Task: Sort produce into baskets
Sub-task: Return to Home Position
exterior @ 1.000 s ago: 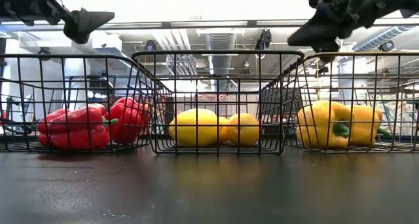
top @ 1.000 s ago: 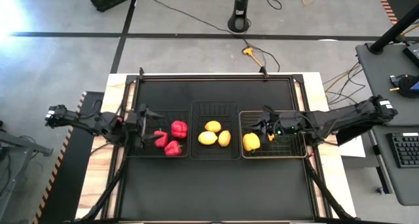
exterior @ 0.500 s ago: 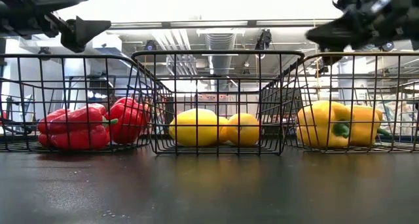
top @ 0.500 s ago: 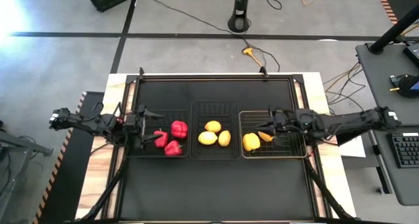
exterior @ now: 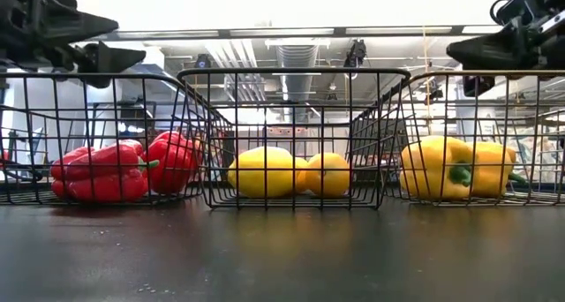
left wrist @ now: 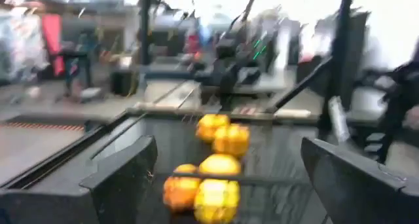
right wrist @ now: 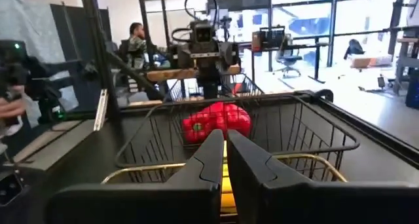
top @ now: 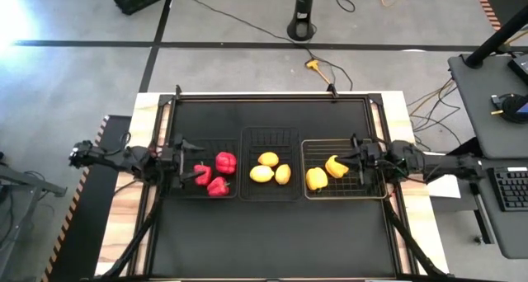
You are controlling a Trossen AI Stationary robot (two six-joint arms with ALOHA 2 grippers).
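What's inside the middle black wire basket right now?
Three lemons lie in the middle black wire basket: one toward the far side, two nearer, the second at. Nothing else shows inside. In the low view, the far lemon is mostly hidden behind the front two.

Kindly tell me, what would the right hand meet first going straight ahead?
Probably the left hand facing it: the right hand sits above the basket rims, clearing the produce, though height is uncertain.

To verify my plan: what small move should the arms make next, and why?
Probably draw both arms outward: nothing seems left to sort. Red peppers lie in the left basket, lemons in the middle basket, yellow peppers in the pale basket. The open left gripper and shut right gripper hover empty over the outer baskets.
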